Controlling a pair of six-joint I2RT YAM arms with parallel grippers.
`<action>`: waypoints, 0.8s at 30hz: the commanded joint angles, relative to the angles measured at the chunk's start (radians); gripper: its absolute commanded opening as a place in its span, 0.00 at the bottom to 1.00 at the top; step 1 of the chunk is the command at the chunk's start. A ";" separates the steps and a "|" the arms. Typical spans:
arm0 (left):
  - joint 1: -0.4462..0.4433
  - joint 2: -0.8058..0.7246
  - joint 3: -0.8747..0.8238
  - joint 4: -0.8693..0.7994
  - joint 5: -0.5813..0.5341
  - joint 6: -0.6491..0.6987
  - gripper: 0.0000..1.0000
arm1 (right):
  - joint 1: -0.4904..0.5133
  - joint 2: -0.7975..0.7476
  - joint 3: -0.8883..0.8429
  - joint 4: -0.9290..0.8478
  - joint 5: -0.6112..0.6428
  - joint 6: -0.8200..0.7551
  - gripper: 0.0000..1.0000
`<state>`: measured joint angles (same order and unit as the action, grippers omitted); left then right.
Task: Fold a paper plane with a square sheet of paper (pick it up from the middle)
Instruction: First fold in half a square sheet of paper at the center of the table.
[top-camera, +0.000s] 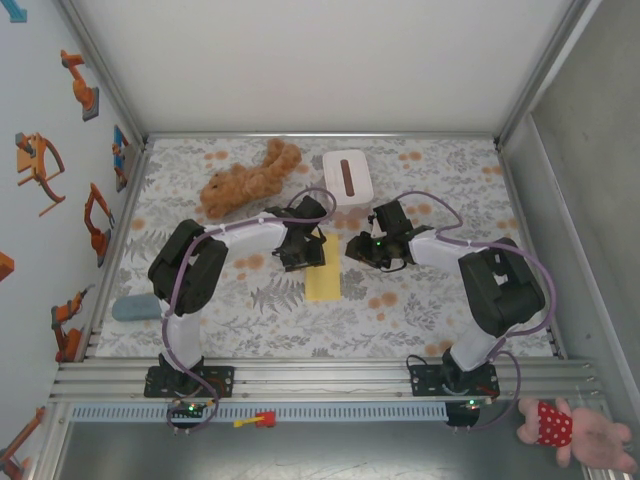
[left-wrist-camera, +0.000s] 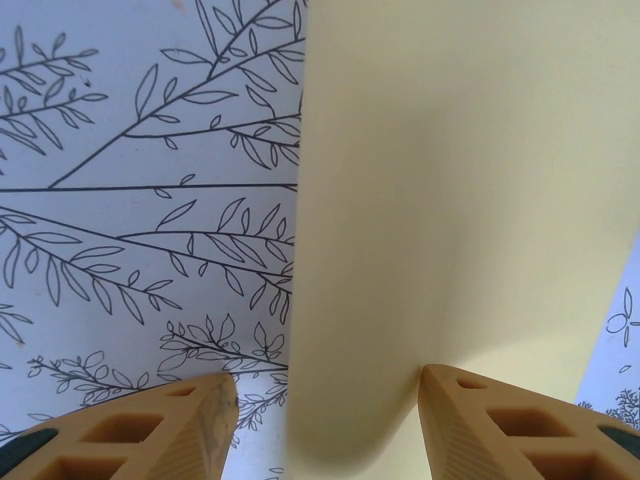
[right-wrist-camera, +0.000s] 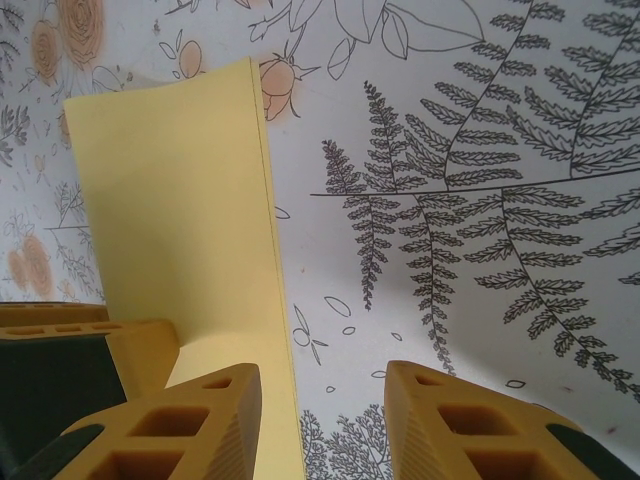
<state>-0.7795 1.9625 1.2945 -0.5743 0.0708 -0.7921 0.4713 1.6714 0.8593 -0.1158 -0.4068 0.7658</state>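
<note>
Yellow square sheet of paper (top-camera: 323, 280) lies folded in 2. The left gripper (left-wrist-camera: 328, 385) straddles it with jaws spread, probably ready to pinch its fold. The right gripper (right-wrist-camera: 322, 375) hovers alongside, jaws also spread.

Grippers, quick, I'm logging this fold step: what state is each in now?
Left gripper: open, astride the folded pale-yellow paper sheet.
Right gripper: open, holding nothing.

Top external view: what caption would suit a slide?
Left gripper and right gripper meet at a folded yellow paper sheet on a leaf-patterned table.
</note>
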 joint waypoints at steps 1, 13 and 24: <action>-0.011 0.122 -0.052 -0.044 -0.007 0.040 0.51 | -0.008 -0.006 0.016 0.005 -0.003 -0.008 0.37; -0.011 0.149 -0.034 -0.046 0.007 0.039 0.52 | -0.007 -0.004 0.007 0.011 -0.015 -0.010 0.37; -0.011 0.164 -0.035 -0.045 0.010 0.046 0.52 | -0.007 0.030 0.011 0.075 -0.129 -0.009 0.34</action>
<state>-0.7822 1.9881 1.3270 -0.6132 0.0677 -0.7681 0.4713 1.6764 0.8593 -0.0772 -0.4763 0.7658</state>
